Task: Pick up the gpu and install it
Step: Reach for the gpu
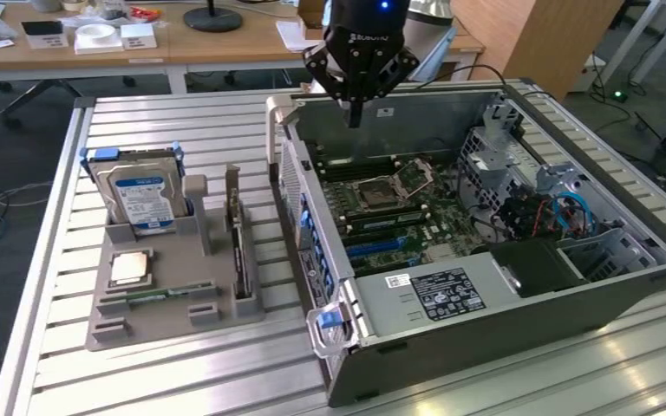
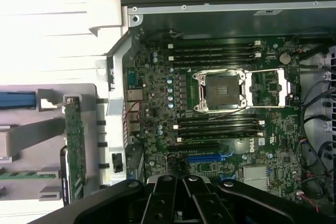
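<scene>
The gpu (image 1: 237, 236) stands on its edge in a slot of the grey holder (image 1: 171, 322), to the exterior view's left of the open computer case (image 1: 484, 295). In the wrist view the gpu (image 2: 74, 148) shows as a thin green board seen edge-on. My gripper (image 1: 354, 111) hangs over the far end of the case, well apart from the gpu, fingers shut with nothing between them. The wrist view has the gripper (image 2: 177, 178) over the motherboard (image 2: 157, 108), close to the blue expansion slot (image 2: 207, 157).
The holder also carries a silver hard drive with a blue label (image 1: 142, 198), a processor chip (image 1: 131, 267) and a slim RAM stick (image 1: 153, 295). Inside the case are an open processor socket (image 1: 388, 184), cables (image 1: 541, 212) and a grey power supply (image 1: 443, 290).
</scene>
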`<state>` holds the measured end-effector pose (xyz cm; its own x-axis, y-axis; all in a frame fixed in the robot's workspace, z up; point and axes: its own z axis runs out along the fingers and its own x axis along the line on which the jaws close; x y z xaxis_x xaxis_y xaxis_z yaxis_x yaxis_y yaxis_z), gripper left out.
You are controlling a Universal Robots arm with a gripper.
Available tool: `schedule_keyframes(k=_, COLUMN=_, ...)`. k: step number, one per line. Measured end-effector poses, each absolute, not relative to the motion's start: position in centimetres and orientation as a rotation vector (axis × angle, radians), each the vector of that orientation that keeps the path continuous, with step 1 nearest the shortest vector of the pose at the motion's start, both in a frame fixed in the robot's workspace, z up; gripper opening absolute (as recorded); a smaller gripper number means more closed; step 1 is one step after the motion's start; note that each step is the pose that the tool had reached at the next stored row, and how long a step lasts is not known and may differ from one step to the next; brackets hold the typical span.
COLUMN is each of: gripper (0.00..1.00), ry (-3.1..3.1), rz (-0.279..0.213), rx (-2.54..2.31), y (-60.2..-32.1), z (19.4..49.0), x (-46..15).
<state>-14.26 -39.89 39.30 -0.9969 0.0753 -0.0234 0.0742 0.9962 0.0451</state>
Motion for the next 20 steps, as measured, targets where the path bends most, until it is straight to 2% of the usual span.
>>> schedule_keyframes(k=20, gripper=0.11, ry=3.114, rz=0.069, rx=0.117, y=-39.9, z=39.3, x=-16.8)
